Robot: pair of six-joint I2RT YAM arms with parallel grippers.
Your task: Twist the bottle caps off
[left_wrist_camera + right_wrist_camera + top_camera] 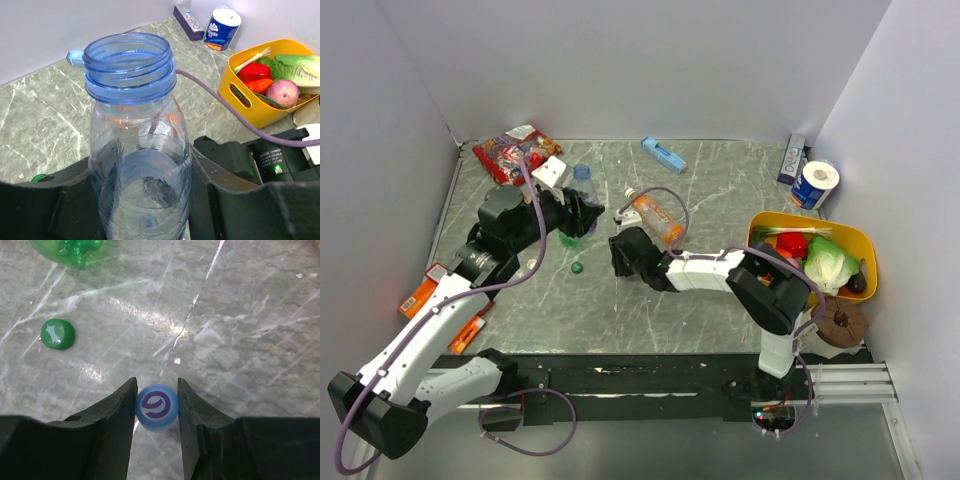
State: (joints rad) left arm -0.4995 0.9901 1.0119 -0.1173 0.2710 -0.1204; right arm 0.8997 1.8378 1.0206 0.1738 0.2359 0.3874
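A clear bottle (135, 150) with a blue threaded neck (129, 65) stands upright and uncapped, and my left gripper (140, 200) is shut on its body; the same clear bottle (583, 182) appears in the top view at the left gripper (582, 210). My right gripper (156, 390) is shut on a blue cap (156, 407) just above the table; this right gripper (618, 255) sits mid-table in the top view. A green bottle (570, 238) lies by the left gripper, its loose green cap (57, 334) on the table. An orange bottle (656, 216) lies behind the right gripper.
A yellow basket (860, 250) of vegetables stands at the right, with a tissue roll (815, 185) behind it. At the back are a flat blue box (663, 154) and a red snack bag (513, 152). Orange packets (420, 296) lie by the left wall.
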